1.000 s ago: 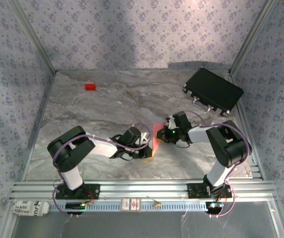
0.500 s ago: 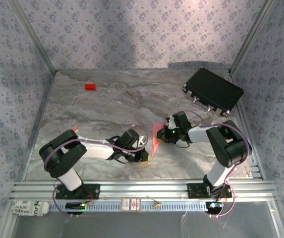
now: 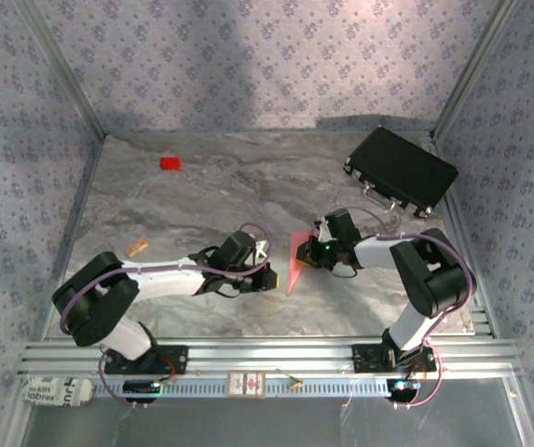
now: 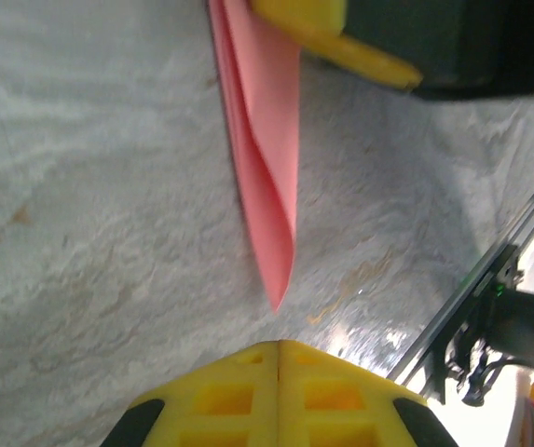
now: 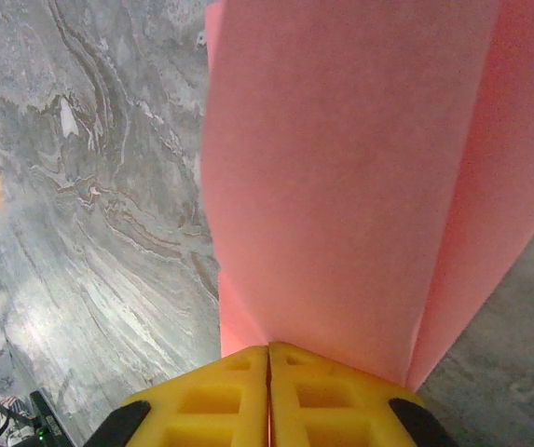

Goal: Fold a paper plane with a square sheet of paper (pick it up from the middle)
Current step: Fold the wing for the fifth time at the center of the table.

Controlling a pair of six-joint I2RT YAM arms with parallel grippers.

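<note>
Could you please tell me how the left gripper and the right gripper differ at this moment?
Grip: the right gripper is shut on the folded pink paper, while the left gripper is shut on nothing.
Contact: the right gripper touches the paper; the left gripper sits apart from its pointed tip, which points towards it.
Shared: both have yellow fingers pressed together.

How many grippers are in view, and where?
2. The right gripper is shut on the pink paper; the left gripper, shut, sits just short of the paper's tip, not touching it.
</note>
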